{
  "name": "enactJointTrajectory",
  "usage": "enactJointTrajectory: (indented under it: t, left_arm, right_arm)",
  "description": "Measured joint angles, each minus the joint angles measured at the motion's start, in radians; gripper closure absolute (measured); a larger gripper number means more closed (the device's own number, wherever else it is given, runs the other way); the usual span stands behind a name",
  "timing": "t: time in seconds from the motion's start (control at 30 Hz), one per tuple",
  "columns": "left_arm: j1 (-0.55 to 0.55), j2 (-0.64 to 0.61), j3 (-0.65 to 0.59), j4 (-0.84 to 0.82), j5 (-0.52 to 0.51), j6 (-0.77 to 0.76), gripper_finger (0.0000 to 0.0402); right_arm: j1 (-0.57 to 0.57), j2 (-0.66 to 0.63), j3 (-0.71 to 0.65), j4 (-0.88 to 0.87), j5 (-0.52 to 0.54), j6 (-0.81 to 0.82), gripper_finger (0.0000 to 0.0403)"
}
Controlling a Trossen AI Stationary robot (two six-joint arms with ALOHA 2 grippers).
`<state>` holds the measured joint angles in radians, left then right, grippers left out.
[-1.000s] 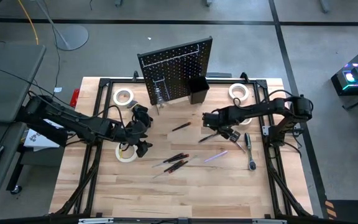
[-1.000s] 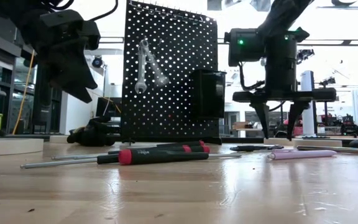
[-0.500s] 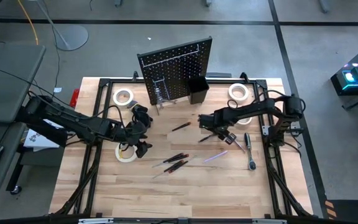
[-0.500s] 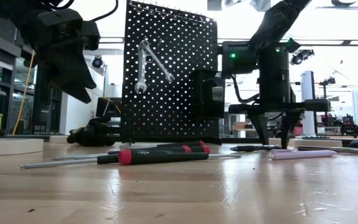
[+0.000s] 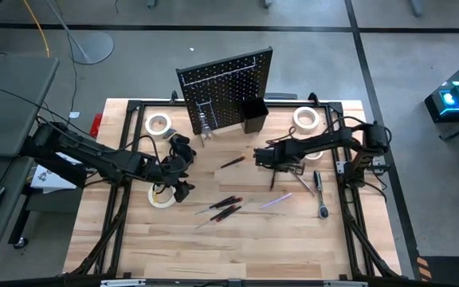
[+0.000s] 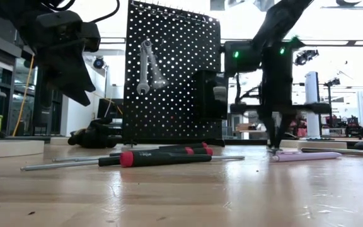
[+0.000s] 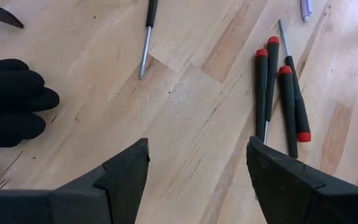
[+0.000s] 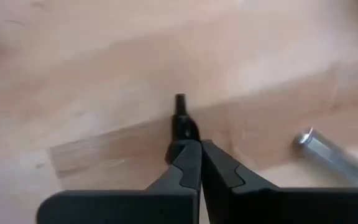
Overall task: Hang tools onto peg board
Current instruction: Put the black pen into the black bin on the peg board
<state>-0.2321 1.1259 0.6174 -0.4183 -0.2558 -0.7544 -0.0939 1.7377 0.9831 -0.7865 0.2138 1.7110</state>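
Jaws of the right gripper pinched on a slim dark screwdriver.
Left gripper hangs spread above pale wood-grain table, near red-capped screwdrivers; perforated black peg board stands far, silver wrench hung.

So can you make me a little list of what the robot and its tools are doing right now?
right pincer: shut on a dark screwdriver, low at the table
left pincer: open, above the wood beside a tape roll
peg board: upright, two silver tools hanging on it
bin: on the board's front
red-tipped screwdrivers: lying together on the table
purple tool: lying flat, not held
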Motion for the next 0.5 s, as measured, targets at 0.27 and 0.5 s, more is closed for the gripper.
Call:
enactJointTrajectory:
  t: [0.27, 0.5]
  left_arm:
    - [0.045, 0.000, 0.000, 0.083, -0.026, -0.027, 0.0151]
    - [0.092, 0.002, 0.001, 0.133, -0.054, -0.082, 0.0151]
  right_arm:
    - [0.049, -0.201, 0.020, -0.046, 0.080, -0.194, 0.0401]
    - [0.061, -0.318, 0.011, -0.111, 0.030, -0.378, 0.0402]
